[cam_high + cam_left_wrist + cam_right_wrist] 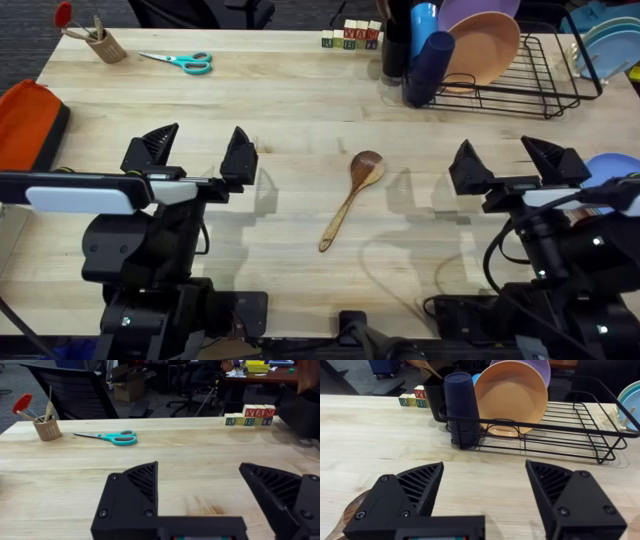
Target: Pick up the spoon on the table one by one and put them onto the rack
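Blocks point(250, 415) read "YAM" — spoon point(352, 198) on table point(300, 110).

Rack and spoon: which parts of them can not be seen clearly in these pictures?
- Rack: in the overhead view, the plates and dark cup hide its left part.
- Spoon: in the right wrist view, the right gripper covers all but an edge of the bowl.
- Spoon: whole in the overhead view, grain too small to tell.
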{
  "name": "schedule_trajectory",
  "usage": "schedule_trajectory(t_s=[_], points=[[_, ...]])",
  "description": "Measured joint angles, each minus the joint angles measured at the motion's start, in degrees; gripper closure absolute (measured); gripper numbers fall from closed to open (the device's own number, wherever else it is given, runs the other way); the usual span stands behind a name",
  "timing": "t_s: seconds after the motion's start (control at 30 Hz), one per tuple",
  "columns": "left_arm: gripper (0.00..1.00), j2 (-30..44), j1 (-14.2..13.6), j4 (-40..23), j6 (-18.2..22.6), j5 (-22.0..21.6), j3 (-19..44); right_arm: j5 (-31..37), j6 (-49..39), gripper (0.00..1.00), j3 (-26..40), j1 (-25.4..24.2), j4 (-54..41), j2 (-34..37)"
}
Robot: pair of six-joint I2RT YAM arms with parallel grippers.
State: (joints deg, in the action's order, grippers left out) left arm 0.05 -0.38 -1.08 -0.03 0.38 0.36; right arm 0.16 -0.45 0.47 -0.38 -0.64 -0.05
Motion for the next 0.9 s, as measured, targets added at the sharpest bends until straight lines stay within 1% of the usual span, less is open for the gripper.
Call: schedule_trajectory(t_s=[0.53, 0.63, 0.77, 0.87, 0.9], points=[[0.008, 0.0, 0.0, 0.0, 0.04, 0.03, 0.0, 0.42, 0.02, 0.006, 0.15, 0.0, -1.08, 0.04], [0.007, 0.0, -0.01, -3.1, 0.04, 1.18, 1.0, -0.32, 0.02, 0.006, 2.34, -0.02, -5.87, 0.04], [0.007, 0.39, -0.02, -8.47, 0.04, 1.7, 5.86, -0.54, 0.02, 0.006, 7.65, -0.02, -18.24, 1.15], [0.007, 2.69, -0.02, -11.39, 0.04, 1.89, 11.52, -0.65, 0.02, 0.006, 12.54, -0.02, -23.77, 4.34], [0.008, 6.97, -0.02, -14.74, 0.04, 2.08, 17.39, -0.66, 0.02, 0.007, 19.0, -0.02, -27.11, 8.19]])
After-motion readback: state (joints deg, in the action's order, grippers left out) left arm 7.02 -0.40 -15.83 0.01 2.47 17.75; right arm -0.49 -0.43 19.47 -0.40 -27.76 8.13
